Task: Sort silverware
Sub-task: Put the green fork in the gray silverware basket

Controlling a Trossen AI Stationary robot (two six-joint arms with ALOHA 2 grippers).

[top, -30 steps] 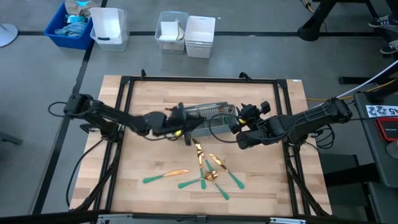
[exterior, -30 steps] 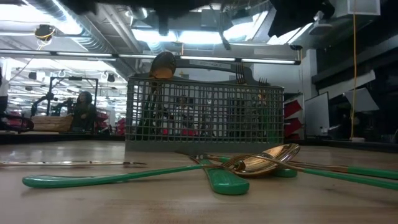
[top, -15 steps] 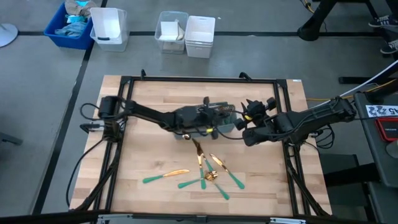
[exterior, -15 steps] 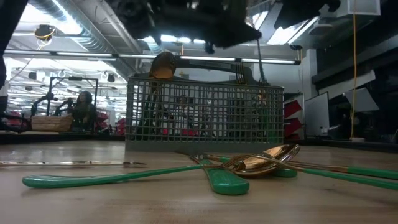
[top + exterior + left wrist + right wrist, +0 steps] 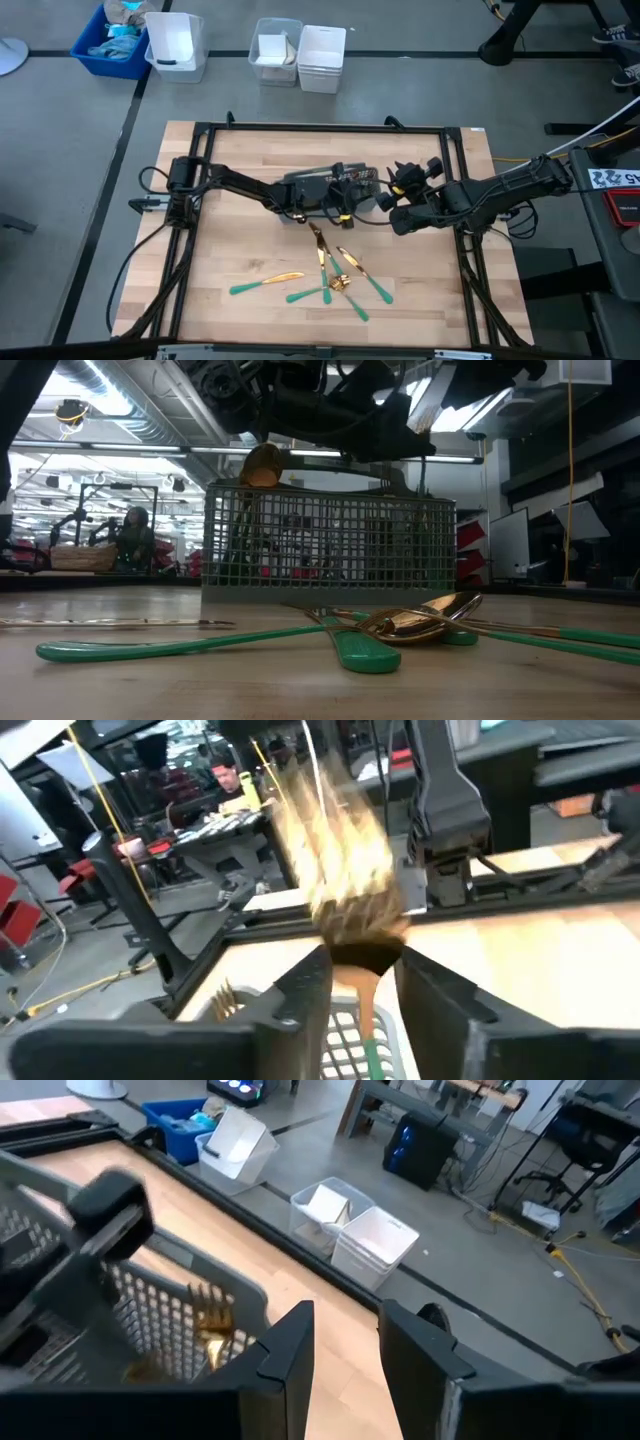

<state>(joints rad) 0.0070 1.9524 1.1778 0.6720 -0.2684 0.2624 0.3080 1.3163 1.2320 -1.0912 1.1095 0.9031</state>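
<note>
A gold-headed fork with a slim teal-green handle (image 5: pixel 362 982) stands blurred between the parted fingers of the left tool (image 5: pixel 365 995), over the grey mesh caddy (image 5: pixel 340 190); more teal-handled silverware (image 5: pixel 330 275) lies scattered on the wooden worktop (image 5: pixel 240 240) nearer the front; the right tool (image 5: pixel 345 1342) hangs half open beside the caddy, holding nothing

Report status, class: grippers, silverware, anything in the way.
Left gripper open over caddy, fork between fingers. Right gripper open, empty, beside caddy. Loose silverware lies on table. Nothing blocking.
</note>
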